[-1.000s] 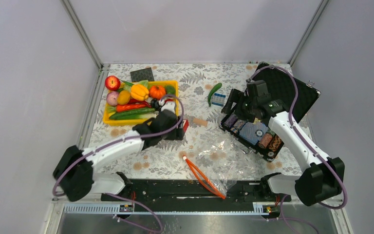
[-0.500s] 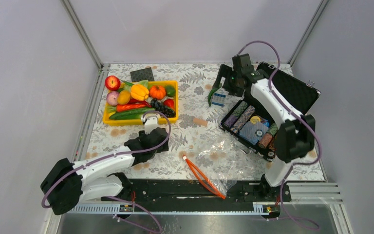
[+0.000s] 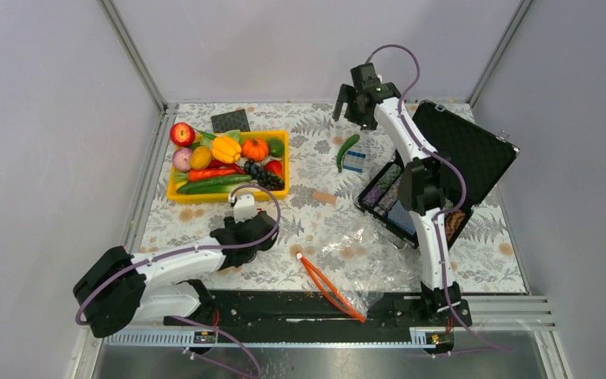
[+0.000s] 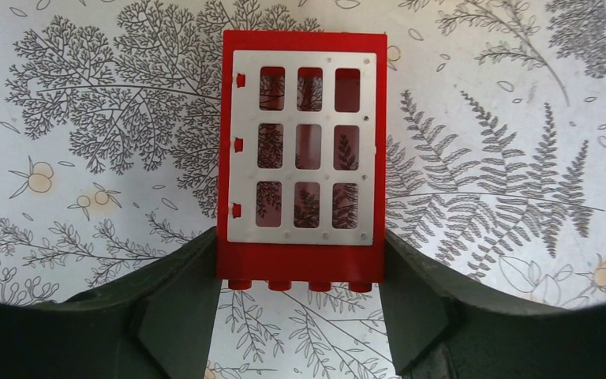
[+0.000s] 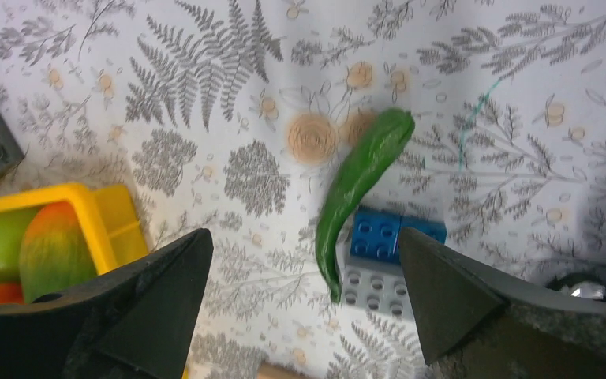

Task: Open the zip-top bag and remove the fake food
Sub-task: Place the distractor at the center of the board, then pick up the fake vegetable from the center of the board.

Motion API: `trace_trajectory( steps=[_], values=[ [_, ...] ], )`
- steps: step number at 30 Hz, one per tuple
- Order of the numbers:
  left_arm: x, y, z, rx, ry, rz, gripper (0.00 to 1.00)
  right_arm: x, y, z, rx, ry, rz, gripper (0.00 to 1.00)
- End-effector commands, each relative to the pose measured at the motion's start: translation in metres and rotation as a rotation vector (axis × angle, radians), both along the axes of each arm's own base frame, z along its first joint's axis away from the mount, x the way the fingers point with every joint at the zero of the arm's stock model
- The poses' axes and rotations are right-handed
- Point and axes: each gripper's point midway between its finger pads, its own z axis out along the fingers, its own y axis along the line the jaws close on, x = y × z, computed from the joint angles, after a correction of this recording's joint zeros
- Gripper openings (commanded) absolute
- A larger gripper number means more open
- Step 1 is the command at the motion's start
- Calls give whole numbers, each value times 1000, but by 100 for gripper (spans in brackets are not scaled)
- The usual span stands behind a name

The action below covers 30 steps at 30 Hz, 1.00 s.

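Our left gripper (image 4: 300, 300) clamps a red plastic window frame with a white grille (image 4: 300, 114), jaws partly closed against its sides. Our right gripper (image 5: 304, 237) hangs wide open and empty over a green pepper (image 5: 359, 178) and a blue-and-grey toy brick (image 5: 383, 253). The crinkly clear zip-top bag (image 3: 351, 249) with its red-orange strip lies near the front edge between our arms; the glossy fake food (image 3: 225, 150) fills the yellow tray (image 3: 205, 197), back left.

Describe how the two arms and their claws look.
The left arm and right arm have white links, black joint housings and a purple cable looping along each. The left claw and right claw each have two dark, wedge-shaped fingers.
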Motion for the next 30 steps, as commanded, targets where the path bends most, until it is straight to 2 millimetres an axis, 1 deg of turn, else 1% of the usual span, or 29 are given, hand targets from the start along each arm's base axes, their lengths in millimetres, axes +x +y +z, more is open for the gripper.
trace_trajectory(
  steps=[1,3,5,7,9,12,17,24,27,30],
  values=[
    [-1,4,0,28,13,35,49,6,-8,-11,-90,21,-5,95],
    [-1,6,2,39,14,45,55,9,-11,-26,-103,38,-21,94],
    [-1,8,2,47,17,51,58,10,-11,-37,-94,58,-27,92],
    [-1,7,2,42,17,55,62,10,-10,-46,-92,70,-28,91],
    [-1,8,3,44,18,62,67,11,-9,-54,-93,80,-24,90],
    [-1,10,5,51,15,69,73,11,-10,-66,-98,99,-19,88],
    [-1,11,9,48,7,72,76,8,-12,-84,-114,134,-16,83],
    [0,13,21,37,-16,85,77,6,-10,-96,-108,157,1,73],
    [2,15,30,28,-40,100,77,4,-9,-101,-106,173,10,67],
    [2,17,38,22,-55,104,78,1,-10,-105,-112,185,19,57]
  ],
)
